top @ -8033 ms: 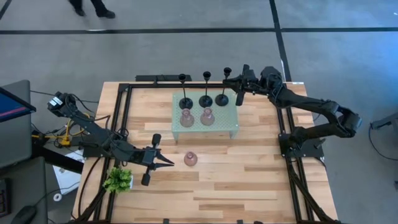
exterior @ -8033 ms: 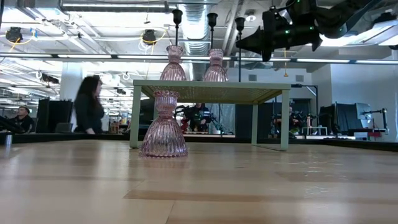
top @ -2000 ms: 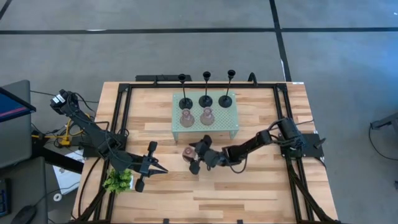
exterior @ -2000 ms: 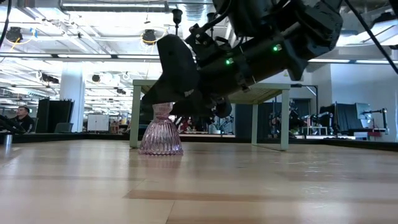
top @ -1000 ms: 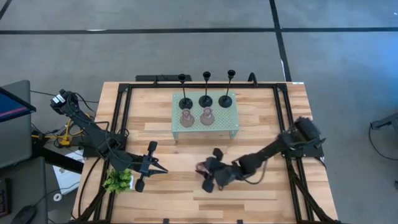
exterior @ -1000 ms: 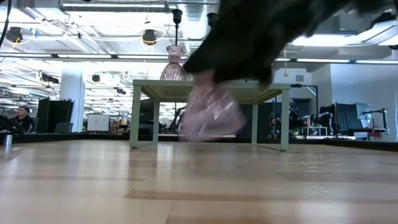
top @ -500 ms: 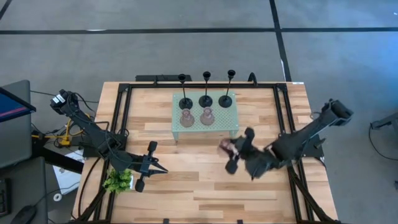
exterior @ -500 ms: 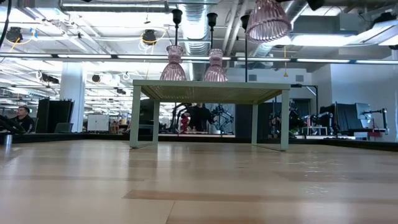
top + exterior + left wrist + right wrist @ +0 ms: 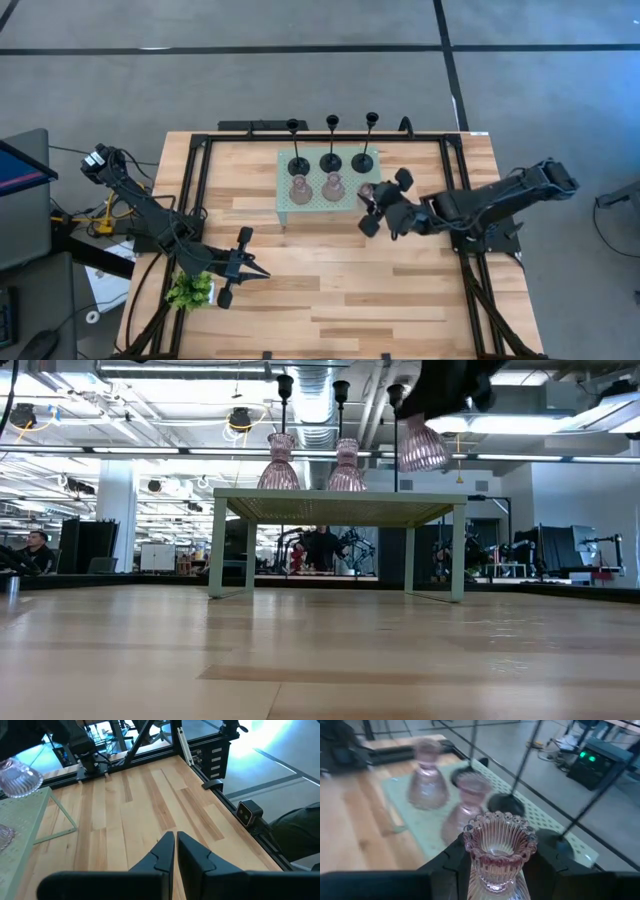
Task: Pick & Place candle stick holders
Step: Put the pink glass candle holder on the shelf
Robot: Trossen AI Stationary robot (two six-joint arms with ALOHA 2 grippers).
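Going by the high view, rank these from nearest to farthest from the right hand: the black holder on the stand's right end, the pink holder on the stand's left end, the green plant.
From the right hand:
1. Right-end black holder, just beyond it on the stand.
2. Left-end pink holder, across the stand.
3. Green plant, at the table's left front, beside the left hand.

No text, label, brand, number or sign can be read in any of the views; nothing printed shows on the candle stick holders, the stand, the arms or the wooden surface

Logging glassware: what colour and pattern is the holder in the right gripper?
Translucent pink holder, vertically ribbed with a beaded rim; clearest in the right wrist view.
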